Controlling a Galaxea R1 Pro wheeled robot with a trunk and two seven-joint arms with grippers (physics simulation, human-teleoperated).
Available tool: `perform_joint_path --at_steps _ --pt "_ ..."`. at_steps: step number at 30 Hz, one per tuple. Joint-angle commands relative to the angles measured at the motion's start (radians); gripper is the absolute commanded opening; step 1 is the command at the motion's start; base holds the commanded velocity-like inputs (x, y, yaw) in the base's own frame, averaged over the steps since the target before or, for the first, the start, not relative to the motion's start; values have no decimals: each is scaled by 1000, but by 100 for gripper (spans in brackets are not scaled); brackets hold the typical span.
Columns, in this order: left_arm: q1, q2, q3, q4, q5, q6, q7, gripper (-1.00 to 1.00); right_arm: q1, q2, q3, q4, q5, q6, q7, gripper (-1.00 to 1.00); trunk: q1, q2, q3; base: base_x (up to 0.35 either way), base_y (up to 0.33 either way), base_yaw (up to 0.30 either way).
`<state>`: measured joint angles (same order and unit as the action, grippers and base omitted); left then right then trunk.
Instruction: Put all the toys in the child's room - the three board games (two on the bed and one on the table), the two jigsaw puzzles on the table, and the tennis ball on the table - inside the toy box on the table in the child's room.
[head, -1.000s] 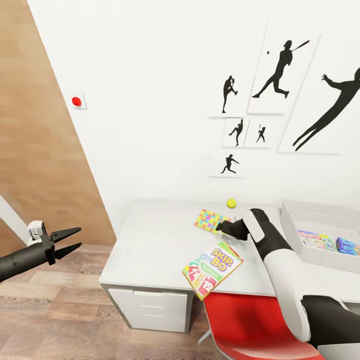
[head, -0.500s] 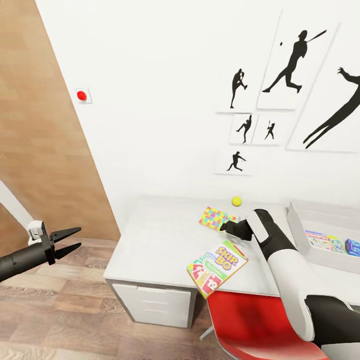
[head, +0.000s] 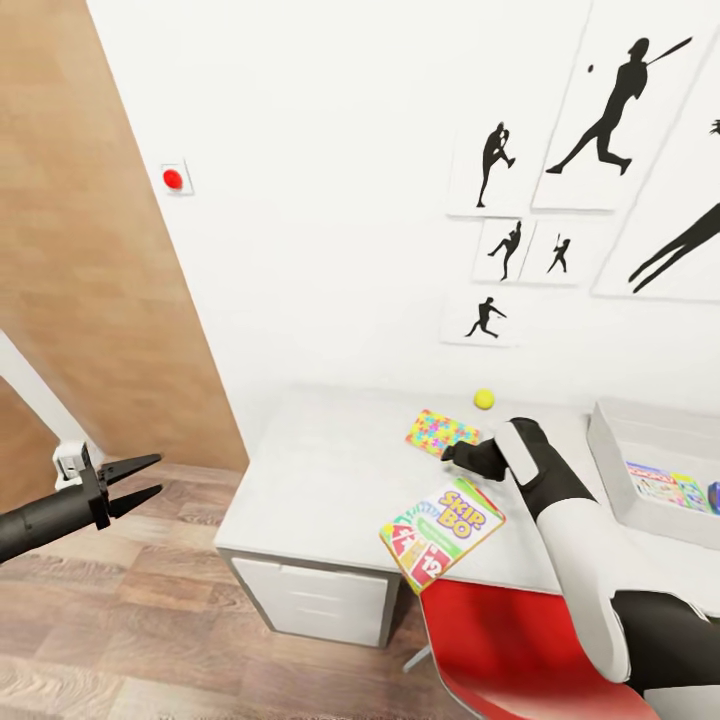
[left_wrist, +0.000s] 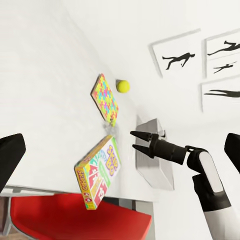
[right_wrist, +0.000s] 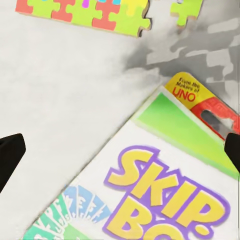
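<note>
Here the left gripper (head: 150, 479) hangs out over the wooden floor (head: 150, 620), well off the table (head: 320, 470), its two dark fingers spread wide open and holding nothing. On the white tabletop the Skip-Bo board game (head: 442, 520) lies flat with one corner jutting past the front edge, above the red chair (head: 520, 650). Behind it sits the colourful jigsaw puzzle (head: 440, 432), and just beyond that the yellow tennis ball (head: 484, 399) rests near the wall. The right gripper (head: 452, 456) hovers low between puzzle and game, fingers spread wide with nothing between them. At the far right stands the toy box (head: 640, 430), with boxed games (head: 668, 485) inside.
</note>
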<state>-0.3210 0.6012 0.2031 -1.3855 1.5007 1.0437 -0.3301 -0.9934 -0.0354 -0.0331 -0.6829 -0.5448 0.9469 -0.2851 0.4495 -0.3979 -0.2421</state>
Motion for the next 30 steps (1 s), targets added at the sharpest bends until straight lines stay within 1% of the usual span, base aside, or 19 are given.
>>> perform_joint_path --at_steps 1,6,9,13,30 --pt "-1 0 1 0 -8 3 -9 100 -1 -4 -1 -2 -11 2 -10 100 1 -2 -4 0 -172 84" --pt "-1 0 1 0 -8 3 -9 100 -1 -18 -1 -6 -11 1 -12 100 1 -2 -11 0 -193 82" --pt "-1 0 1 0 -8 3 -9 100 -1 -26 -1 -8 -11 1 -12 100 1 -2 -16 0 -72 59" --pt "-1 0 1 0 -8 3 -9 100 0 -30 -1 -9 -10 1 -12 100 1 -2 -18 0 -25 21" --pt "-1 0 1 0 -8 3 -9 100 2 -32 1 -3 -10 -3 -12 100 1 -2 -20 0 -2 2"
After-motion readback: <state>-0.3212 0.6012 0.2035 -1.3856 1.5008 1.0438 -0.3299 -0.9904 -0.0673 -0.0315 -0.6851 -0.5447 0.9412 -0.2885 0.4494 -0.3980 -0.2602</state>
